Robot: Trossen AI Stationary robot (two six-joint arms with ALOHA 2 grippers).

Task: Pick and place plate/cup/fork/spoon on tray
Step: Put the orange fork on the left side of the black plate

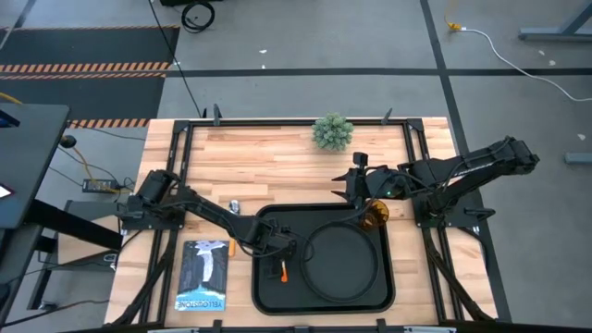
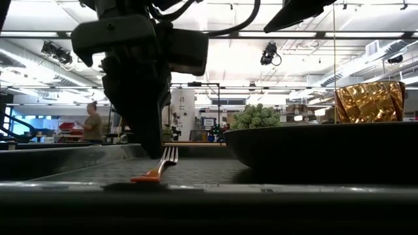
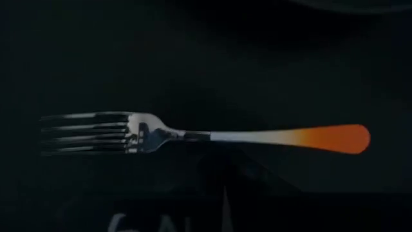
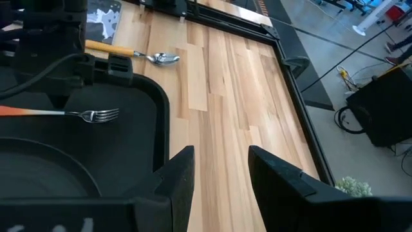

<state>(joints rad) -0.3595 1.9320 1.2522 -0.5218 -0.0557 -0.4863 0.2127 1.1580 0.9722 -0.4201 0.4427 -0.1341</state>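
Note:
The black tray (image 1: 260, 294) lies at the table's near middle, with the round black plate (image 1: 342, 259) in its right half. The fork (image 3: 193, 135) lies flat on the tray's left half, orange handle toward the near edge (image 1: 283, 271). My left gripper (image 1: 277, 247) is down and shut at the fork's neck. The amber cup (image 1: 376, 215) stands at the tray's far right corner; on the tray or beside it, I cannot tell. My right gripper (image 4: 222, 154) is open and empty, beside the cup, above the tray's far edge. The spoon (image 4: 132, 53) lies on the wood left of the tray.
A small green plant (image 1: 333, 131) stands at the far middle of the table. A dark booklet (image 1: 203, 275) lies left of the tray near the front edge. Bare wood shows between the plant and the tray. A person (image 2: 91, 123) stands far off in the room.

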